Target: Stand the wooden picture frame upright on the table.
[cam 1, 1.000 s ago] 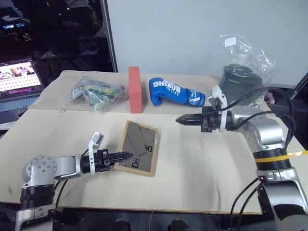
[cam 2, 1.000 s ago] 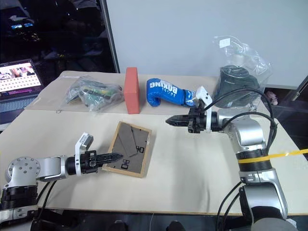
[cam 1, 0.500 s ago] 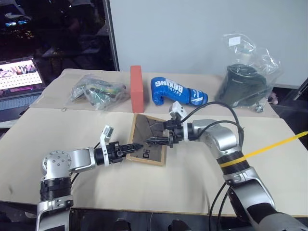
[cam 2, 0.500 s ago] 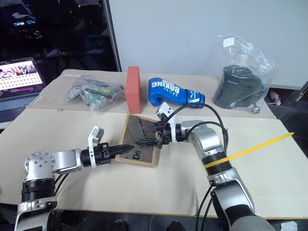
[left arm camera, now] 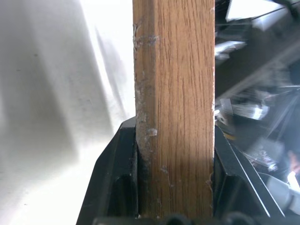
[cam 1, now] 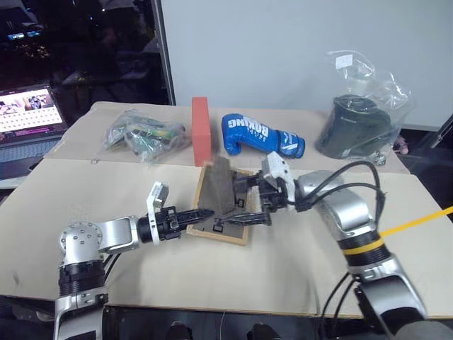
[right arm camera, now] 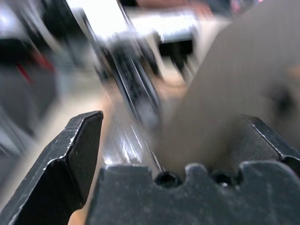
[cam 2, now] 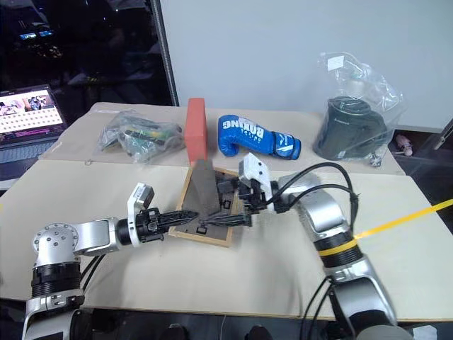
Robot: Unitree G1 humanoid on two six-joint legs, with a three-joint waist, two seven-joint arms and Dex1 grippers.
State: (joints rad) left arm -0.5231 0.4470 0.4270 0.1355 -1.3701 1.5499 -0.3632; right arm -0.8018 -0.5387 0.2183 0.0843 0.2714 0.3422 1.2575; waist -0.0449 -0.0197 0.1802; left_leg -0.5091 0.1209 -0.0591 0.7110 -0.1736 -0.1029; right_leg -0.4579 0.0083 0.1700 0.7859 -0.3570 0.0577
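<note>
The wooden picture frame lies back up on the beige table. Its grey fold-out stand sticks up from the dark back panel. My left gripper comes in from the left and is shut on the frame's left edge; the left wrist view shows the light-wood edge clamped between the black fingers. My right gripper reaches in from the right with its jaws wide open, one finger above and one below the stand's right side. In the right wrist view the grey stand sits between the spread fingers.
Behind the frame stands a red-orange block, with a blue boxing glove to its right. A clear bag of items lies at the back left, a bagged dark object at the back right. A laptop sits far left.
My right gripper swung in from the right to the frame and opened wide. The stand has lifted off the back panel. The left gripper stays on the frame's left edge.
</note>
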